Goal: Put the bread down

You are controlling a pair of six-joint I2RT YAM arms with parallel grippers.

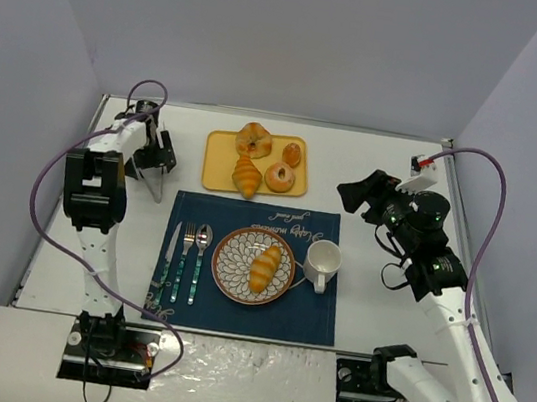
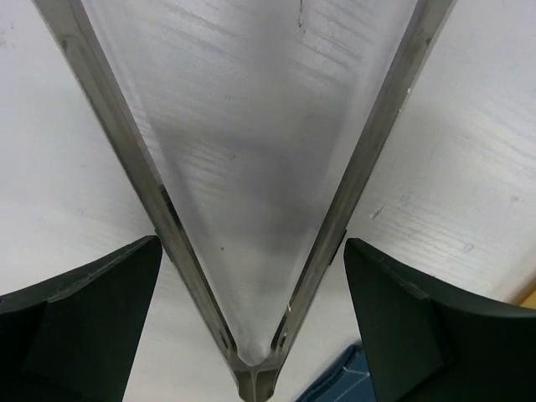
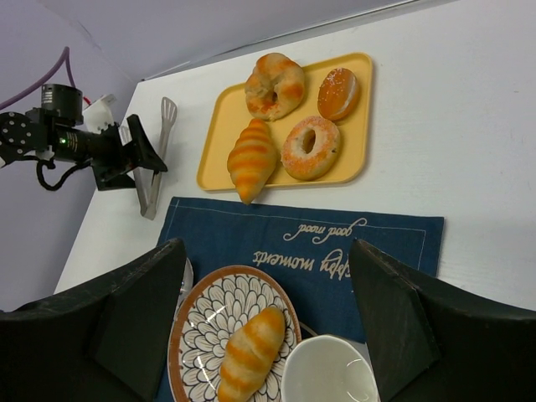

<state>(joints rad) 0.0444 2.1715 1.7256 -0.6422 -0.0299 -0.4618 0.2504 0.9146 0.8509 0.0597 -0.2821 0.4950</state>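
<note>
The bread (image 1: 265, 267) lies slantwise across the middle of the patterned plate (image 1: 226, 281). It is a small oblong roll, golden-yellow with darker crosswise ridges and rounded ends. The plate sits at the middle of the blue placemat (image 1: 312, 319), nearer the worktop's near edge than its far one, with a white mug (image 1: 322, 262) just beside it.

My left gripper (image 1: 158, 159) hangs unclenched near the worktop's left edge, its 2 fingers spread clear of the metal tongs (image 1: 157, 182) between them. My right gripper (image 1: 355, 196) gapes too, grasping nothing.
</note>
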